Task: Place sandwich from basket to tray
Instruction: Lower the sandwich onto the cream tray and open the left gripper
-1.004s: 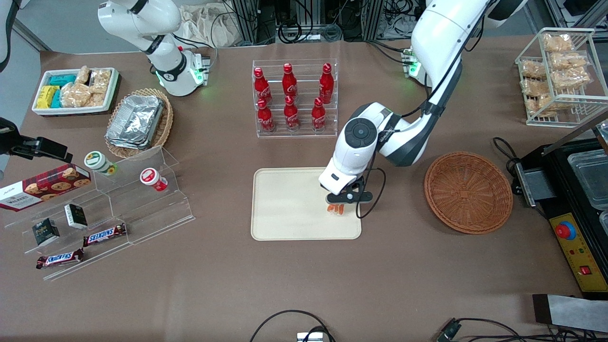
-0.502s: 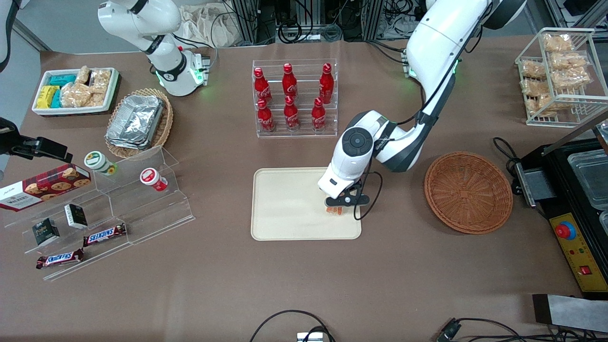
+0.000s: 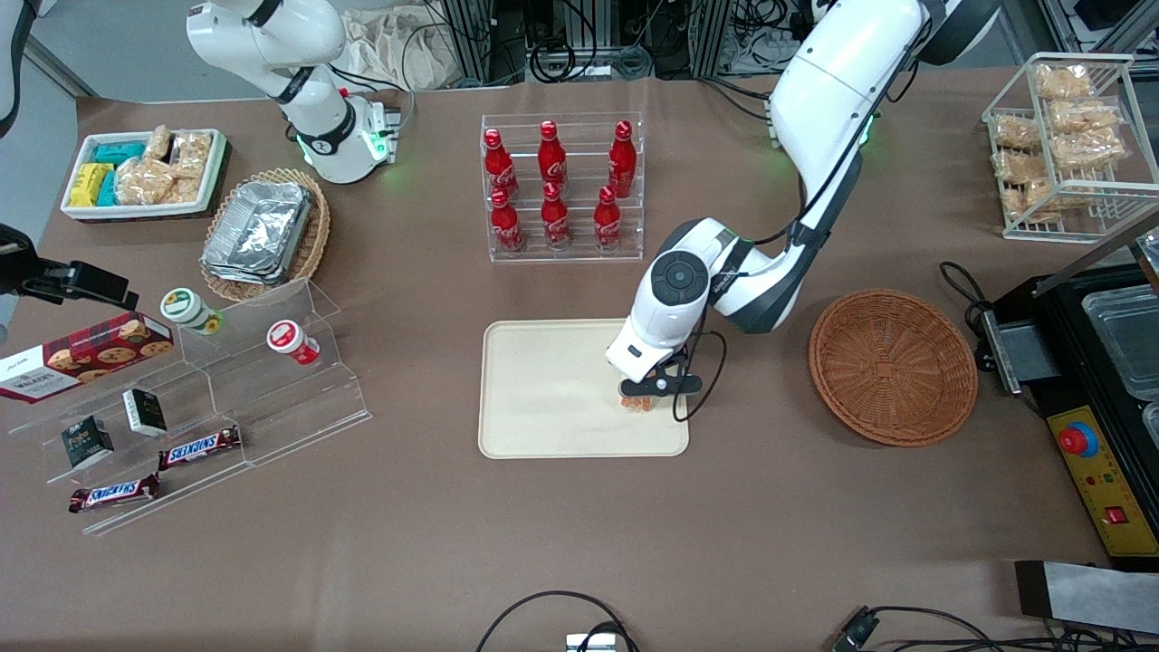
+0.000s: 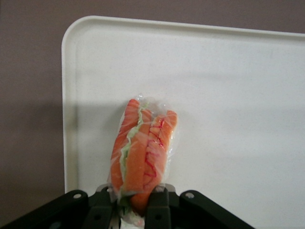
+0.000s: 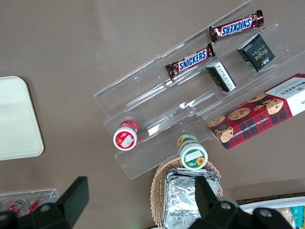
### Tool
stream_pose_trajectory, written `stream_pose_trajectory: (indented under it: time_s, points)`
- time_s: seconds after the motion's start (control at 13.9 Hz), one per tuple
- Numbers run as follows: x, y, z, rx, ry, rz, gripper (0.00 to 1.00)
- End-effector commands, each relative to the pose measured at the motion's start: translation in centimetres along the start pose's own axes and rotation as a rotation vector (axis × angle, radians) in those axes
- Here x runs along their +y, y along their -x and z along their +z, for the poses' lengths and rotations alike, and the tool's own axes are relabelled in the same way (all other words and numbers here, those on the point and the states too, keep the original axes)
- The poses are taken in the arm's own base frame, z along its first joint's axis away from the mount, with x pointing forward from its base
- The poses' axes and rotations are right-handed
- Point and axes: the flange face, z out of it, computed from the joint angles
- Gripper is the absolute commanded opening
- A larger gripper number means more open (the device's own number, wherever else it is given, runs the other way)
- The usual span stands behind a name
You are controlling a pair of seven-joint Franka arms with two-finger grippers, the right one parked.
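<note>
— What's on the brown table [image 3: 779, 507]?
— The tray [image 3: 543, 389], with the claw [image 3: 639, 395] low over the edge nearest the basket [image 3: 892, 366].
— Holding anything?
— Its fingers [image 4: 101, 210] pinch the wrapped sandwich [image 4: 143, 152], over the tray near its rim.

White-shelled arm, dark grey joints, black looping cable, and a black claw [image 3: 645, 391].

**Brown counter amid cables and racks**

A matte brown counter [image 3: 579, 543] filled the scene under even overhead light. Along its edge farthest from the front camera ran metal rack frames [image 3: 579, 36] hung with black cables. A strip of grey floor [image 3: 100, 45] showed at one corner.
</note>
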Motion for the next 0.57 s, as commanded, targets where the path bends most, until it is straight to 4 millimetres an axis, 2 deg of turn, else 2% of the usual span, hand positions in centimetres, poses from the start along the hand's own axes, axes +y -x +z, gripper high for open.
stream_pose_trajectory:
  time_s: [0.0, 0.14, 0.22, 0.36, 0.5]
  points:
    - [0.71, -0.32, 0.34, 0.018, 0.000, -0.005, 0.22]
    - [0.63, -0.25, 0.84, 0.011, -0.004, -0.007, 0.24]
    - [0.72, -0.22, 0.96, 0.013, -0.004, -0.004, 0.30]
    - [0.67, -0.34, 0.83, 0.026, -0.009, 0.008, 0.54]
    - [0.71, -0.37, 0.63, 0.029, -0.008, 0.008, 0.68]
